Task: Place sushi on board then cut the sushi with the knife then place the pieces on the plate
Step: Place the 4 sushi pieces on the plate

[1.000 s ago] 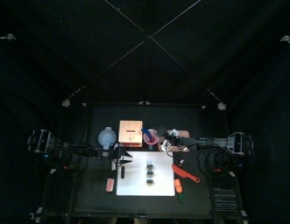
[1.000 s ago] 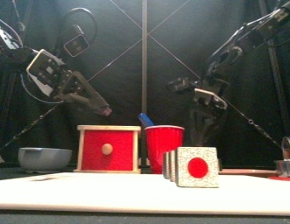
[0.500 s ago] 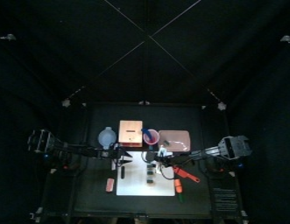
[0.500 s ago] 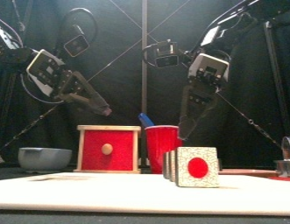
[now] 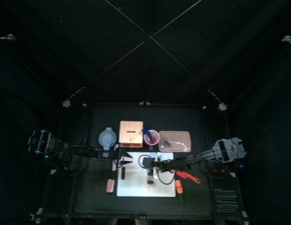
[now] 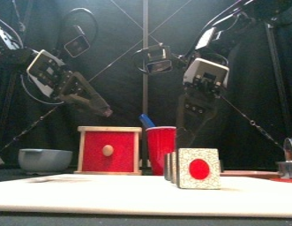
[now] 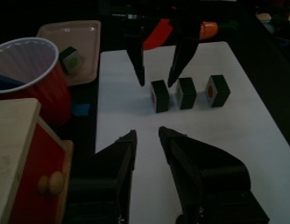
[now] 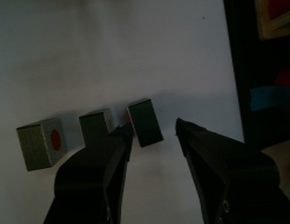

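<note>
While the left claw [image 7: 147,133] hangs empty over the table's left side, near the board's far left corner, with its jaws slightly apart, the right claw [image 7: 157,77] hovers just above the white cutting board [image 5: 134,189]. The right claw's jaws are spread wide and hold nothing. Beneath it, three dark green sushi pieces [image 7: 185,92] stand in a row on the board with small gaps between them. Beyond the board, from left to right, stand a blue-grey bowl [image 6: 44,159], a wooden box [image 6: 110,150] with a red drawer front, a red cup [image 6: 167,148] holding a blue knife [image 6: 147,120], and a pink tray [image 5: 177,138]. A red knife [image 5: 186,176] lies at the board's right edge.
</note>
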`<state>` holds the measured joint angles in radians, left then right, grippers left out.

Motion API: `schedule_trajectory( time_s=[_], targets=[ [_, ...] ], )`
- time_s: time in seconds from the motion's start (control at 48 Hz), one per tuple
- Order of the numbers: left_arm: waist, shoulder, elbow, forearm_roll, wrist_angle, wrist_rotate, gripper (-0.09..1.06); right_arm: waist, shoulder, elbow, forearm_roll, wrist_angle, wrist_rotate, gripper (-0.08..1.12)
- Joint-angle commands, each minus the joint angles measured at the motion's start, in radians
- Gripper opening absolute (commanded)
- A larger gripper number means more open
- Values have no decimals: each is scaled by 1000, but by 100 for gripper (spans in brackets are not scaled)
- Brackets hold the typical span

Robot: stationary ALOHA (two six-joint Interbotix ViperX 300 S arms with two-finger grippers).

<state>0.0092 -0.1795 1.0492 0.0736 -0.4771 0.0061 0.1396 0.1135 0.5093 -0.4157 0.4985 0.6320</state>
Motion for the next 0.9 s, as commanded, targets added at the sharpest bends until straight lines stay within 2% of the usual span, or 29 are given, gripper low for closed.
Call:
schedule_trajectory(
  time_s=[0.021, 0.25, 0.458, 0.708, 0.896],
  targets=[
    [3, -5, -14, 0, -5, 2, 70, -2, 2, -29, 8, -5, -3, 80],
    [3, -5, -12, -2, -5, 2, 70, 0, 48, -49, 6, -6, -5, 77],
    [3, -3, -12, 0, -5, 2, 70, -8, 32, -41, 9, 6, 2, 56],
    [5, -3, -17, 2, -5, 2, 70, -94, -161, 34, 2, 192, 9, 54],
    [5, -3, -15, 3, -5, 3, 70, -224, -327, 120, 11, 262, 15, 54]
  ],
)
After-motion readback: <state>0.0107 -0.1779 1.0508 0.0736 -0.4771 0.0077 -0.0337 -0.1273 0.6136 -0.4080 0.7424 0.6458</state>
